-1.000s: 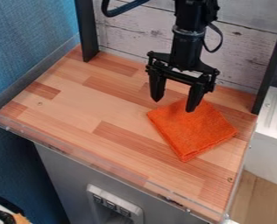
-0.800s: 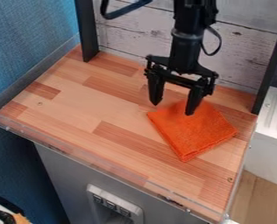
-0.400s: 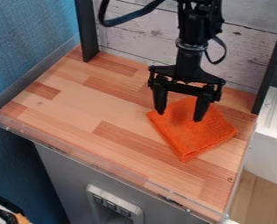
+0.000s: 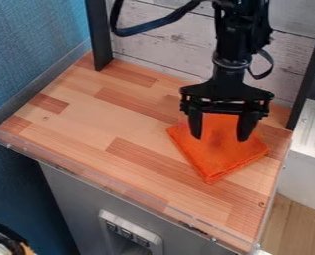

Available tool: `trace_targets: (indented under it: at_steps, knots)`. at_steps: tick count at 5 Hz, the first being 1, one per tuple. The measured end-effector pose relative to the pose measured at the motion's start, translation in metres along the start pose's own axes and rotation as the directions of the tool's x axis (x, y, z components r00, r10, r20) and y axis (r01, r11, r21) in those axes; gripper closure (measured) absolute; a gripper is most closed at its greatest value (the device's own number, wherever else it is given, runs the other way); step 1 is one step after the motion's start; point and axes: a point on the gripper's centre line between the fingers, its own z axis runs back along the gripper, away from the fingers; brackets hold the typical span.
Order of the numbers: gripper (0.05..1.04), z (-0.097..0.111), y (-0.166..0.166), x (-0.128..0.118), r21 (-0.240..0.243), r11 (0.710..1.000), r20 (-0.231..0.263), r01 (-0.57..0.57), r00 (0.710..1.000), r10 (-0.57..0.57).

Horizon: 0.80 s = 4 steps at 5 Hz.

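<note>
Gripper [image 4: 220, 138] spread, fingers pointing down over far part of orange cloth [image 4: 221, 157], nothing pinched; can't tell if the tips touch it. Cloth folded, lying on right side of wooden counter [image 4: 120, 127], pale plank wall [image 4: 167, 42] behind at far side.

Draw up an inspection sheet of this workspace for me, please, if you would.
Surface: wooden worktop, lighter and darker blocks.
Work item: folded orange cloth, lying flat on the worktop.
Clutter: unidentified dark item at the picture's lower-left corner, off the worktop.
Gripper: open, fingers over the cloth; contact can't be told.
Cables: thick dark cable looping out beside the arm.
Surroundings: blue wall, whitish plank panel.
</note>
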Motion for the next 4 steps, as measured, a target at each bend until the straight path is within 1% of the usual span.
trace_targets:
  at_steps: [1, 2, 3, 4]
  knots:
    - [0.422, -0.001, -0.006, -0.001, -0.014, 0.997, 0.021, -0.072, 0.997, 0.072]
    - [0.724, -0.002, -0.008, -0.002, -0.014, 0.993, 0.027, -0.121, 0.992, 0.121]
    - [0.934, -0.014, -0.006, -0.004, 0.03, 0.988, 0.001, -0.149, 0.989, 0.149]
    - [1.02, -0.025, -0.011, 0.002, 0.049, 0.985, -0.007, -0.168, 0.986, 0.169]
